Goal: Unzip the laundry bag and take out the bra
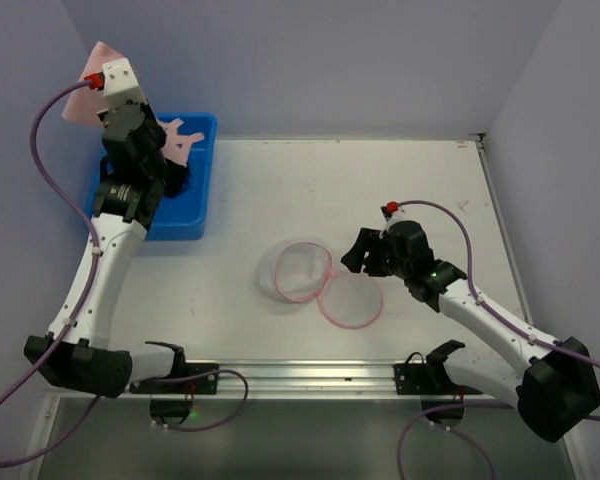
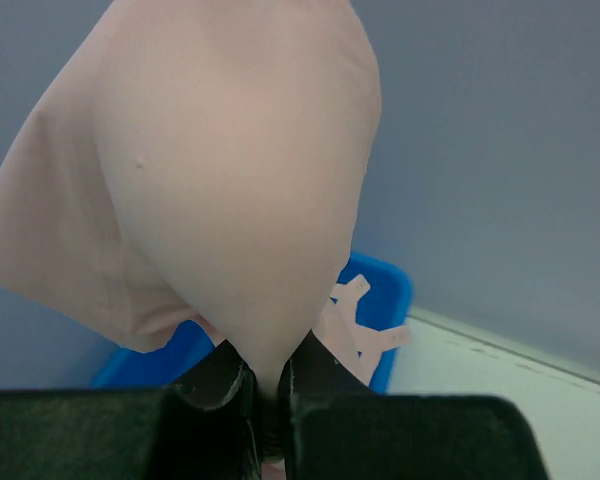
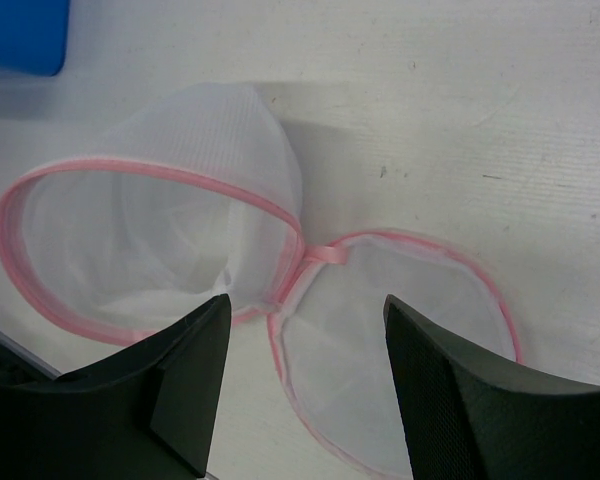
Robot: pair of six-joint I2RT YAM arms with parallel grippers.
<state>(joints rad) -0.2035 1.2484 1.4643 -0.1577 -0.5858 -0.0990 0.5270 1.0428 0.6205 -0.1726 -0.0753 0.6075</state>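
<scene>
The left fingers [image 2: 235, 390] are pinched shut on a fold of the bra [image 2: 230, 180]. They hold it high in the far left corner, above the blue bin [image 1: 195, 205]. We judge it is raised there so the pale pink cup hangs free and can be let down into the bin.

The laundry bag [image 1: 298, 268] lies on its side in the middle of the tabletop [image 1: 410, 170]. Its pink-trimmed mouth gapes, and its round lid [image 1: 350, 300] lies flat beside it, joined by a small pink tab. It is unzipped and, as far as the mesh lets us see, empty. The right fingers [image 3: 195, 370] stand wide apart with nothing between them, hovering just beside the bag on the lid side. We take that as a spot for steadying it.

The cup fills most of the left wrist view and the pinch itself is buried between the fingers. Pale straps [image 1: 180, 135] show over the bin, but we cannot tell whether they hang from the held bra or lie inside. The left arm covers much of the bin's interior from above. We cannot make out the zipper pull.
</scene>
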